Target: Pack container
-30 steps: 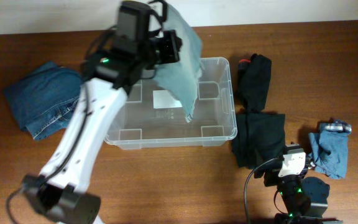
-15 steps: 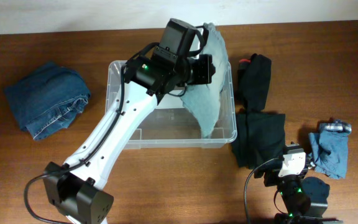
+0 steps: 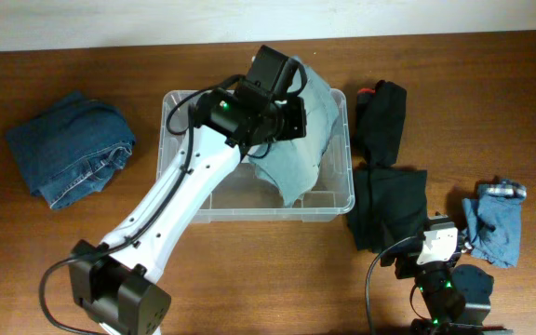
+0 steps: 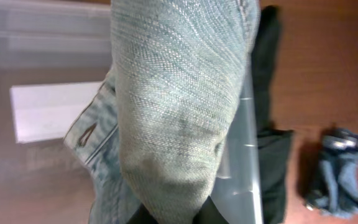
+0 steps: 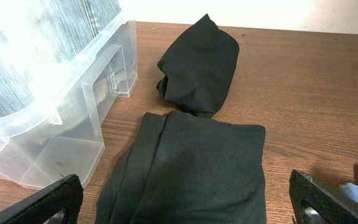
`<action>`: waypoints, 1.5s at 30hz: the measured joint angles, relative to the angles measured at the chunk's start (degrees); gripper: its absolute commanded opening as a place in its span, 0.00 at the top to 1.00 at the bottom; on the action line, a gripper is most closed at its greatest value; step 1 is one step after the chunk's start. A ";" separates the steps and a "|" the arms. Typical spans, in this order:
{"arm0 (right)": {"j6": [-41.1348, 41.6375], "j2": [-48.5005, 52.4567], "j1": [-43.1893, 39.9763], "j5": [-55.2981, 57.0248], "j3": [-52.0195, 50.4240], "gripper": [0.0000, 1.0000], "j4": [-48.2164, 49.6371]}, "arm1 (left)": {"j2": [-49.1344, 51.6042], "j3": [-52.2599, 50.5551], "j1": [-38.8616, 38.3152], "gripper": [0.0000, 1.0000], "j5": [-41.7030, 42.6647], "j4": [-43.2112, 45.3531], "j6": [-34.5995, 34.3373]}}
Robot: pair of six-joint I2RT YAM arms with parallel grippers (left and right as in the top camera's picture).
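Observation:
The clear plastic container (image 3: 177,207) stands mid-table, its white label (image 4: 48,112) showing through the base. My left gripper (image 3: 291,116) hangs over its right half, shut on a pale blue denim garment (image 3: 301,154). The cloth drapes down into the container and against its right wall (image 4: 244,162). In the left wrist view the denim (image 4: 179,93) fills the middle, pinched between the dark fingers at the bottom edge (image 4: 169,218). My right gripper (image 5: 185,205) stands open and holds nothing near the front right of the table (image 3: 433,234), facing a folded black cloth (image 5: 191,168).
A heap of dark blue jeans (image 3: 73,149) lies left of the container. Right of it are a rolled black garment (image 3: 382,116) and the folded black cloth (image 3: 389,209). A small blue denim piece (image 3: 493,223) lies at the far right.
My left arm has moved toward the front of the table and come down, bringing the pale denim from above the back rim into the right half. The right arm has not moved.

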 measured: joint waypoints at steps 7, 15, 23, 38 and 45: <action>0.02 0.00 0.00 -0.02 0.00 0.02 0.00 | 0.02 -1.31 0.48 1.00 4.37 3.69 -2.71; 0.02 0.00 0.00 -0.02 0.00 0.02 0.00 | -1.70 0.31 2.14 0.99 8.90 8.17 -5.62; 0.00 0.00 0.00 -0.02 0.00 0.02 0.00 | -7.96 1.81 3.19 1.00 8.09 15.26 -10.88; 0.02 0.00 0.00 -0.02 0.00 0.02 0.00 | -3.43 -1.51 -0.66 0.99 3.61 1.18 -20.48; 0.02 0.00 0.00 0.00 0.00 0.02 0.00 | -3.08 -3.37 -0.68 0.99 -5.40 0.13 -21.05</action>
